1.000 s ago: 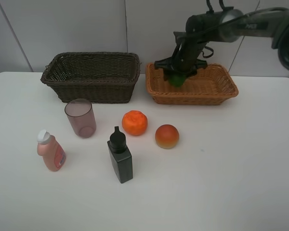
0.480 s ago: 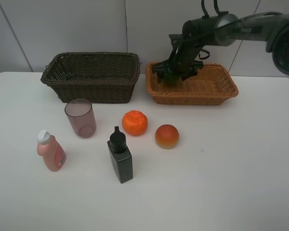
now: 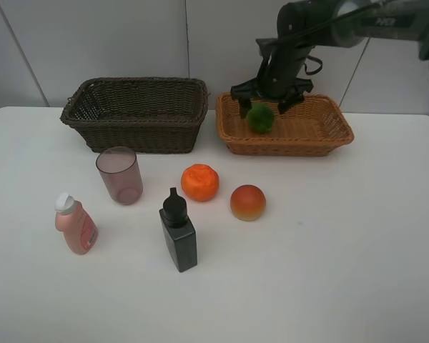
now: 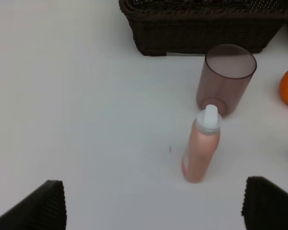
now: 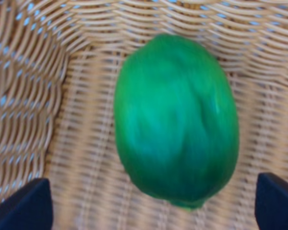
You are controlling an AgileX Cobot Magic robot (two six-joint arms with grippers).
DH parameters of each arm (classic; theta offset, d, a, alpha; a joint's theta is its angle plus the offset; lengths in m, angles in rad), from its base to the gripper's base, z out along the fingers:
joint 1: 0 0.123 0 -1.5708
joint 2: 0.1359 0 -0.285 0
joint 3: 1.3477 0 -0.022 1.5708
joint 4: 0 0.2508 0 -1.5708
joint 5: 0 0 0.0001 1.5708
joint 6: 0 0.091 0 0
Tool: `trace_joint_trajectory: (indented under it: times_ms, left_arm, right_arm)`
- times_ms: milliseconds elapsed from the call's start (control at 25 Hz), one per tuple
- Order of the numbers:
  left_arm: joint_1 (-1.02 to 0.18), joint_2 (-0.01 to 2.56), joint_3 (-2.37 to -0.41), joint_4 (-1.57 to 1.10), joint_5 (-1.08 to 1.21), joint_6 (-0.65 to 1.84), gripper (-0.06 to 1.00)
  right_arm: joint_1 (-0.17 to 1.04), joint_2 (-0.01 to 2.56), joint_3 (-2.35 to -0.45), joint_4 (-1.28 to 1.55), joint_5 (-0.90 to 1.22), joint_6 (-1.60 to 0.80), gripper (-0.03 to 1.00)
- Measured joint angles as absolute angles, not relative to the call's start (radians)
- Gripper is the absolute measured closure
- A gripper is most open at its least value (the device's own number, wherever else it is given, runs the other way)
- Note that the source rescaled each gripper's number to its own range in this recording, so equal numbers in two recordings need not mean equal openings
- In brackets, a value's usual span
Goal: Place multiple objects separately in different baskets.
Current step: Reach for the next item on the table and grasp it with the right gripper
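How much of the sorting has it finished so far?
Done: the green fruit lies in the light basket. In hand: nothing; the right gripper hangs above that fruit, fingers spread, and the left gripper is open too. Left: the tangerine, peach, cup, pink bottle and black bottle stand on the table; the dark basket shows nothing inside.

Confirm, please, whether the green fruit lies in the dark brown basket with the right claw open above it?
Not quite: the exterior high view shows the green fruit in the light tan basket, not the dark brown basket. The right claw is indeed open above it.
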State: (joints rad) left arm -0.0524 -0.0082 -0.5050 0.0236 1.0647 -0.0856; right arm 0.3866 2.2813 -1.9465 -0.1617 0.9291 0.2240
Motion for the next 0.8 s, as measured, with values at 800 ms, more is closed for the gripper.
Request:
trace_joint_trajectory:
  times_ms: [800]
  left_arm:
    - [-0.052, -0.008, -0.505, 0.024, 1.065, -0.086, -0.02]
  right_arm:
    - [0.512, 1.873, -1.296, -0.056, 0.892, -0.647, 0.12]
